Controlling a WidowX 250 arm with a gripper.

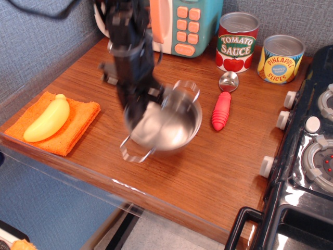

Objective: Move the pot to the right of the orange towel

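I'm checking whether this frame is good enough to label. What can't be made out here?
All in the one observation.image view:
- Gripper: motion-blurred, so how its jaws stand on the pot rim is unclear.
- Pot: smeared by blur; whether it touches the table or hangs above it cannot be told.
- Orange towel: its middle is covered by the banana.
- Toy microwave: cut off by the top edge, partly behind the arm.

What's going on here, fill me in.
The robot arm's gripper has the pot by its left rim and is carrying it over the wooden counter; the picture is blurred by motion. The pot is now to the right of the orange towel, which lies at the counter's left edge with a yellow toy banana on it. Whether the pot touches the counter cannot be told. A red-handled scoop lies to the pot's right.
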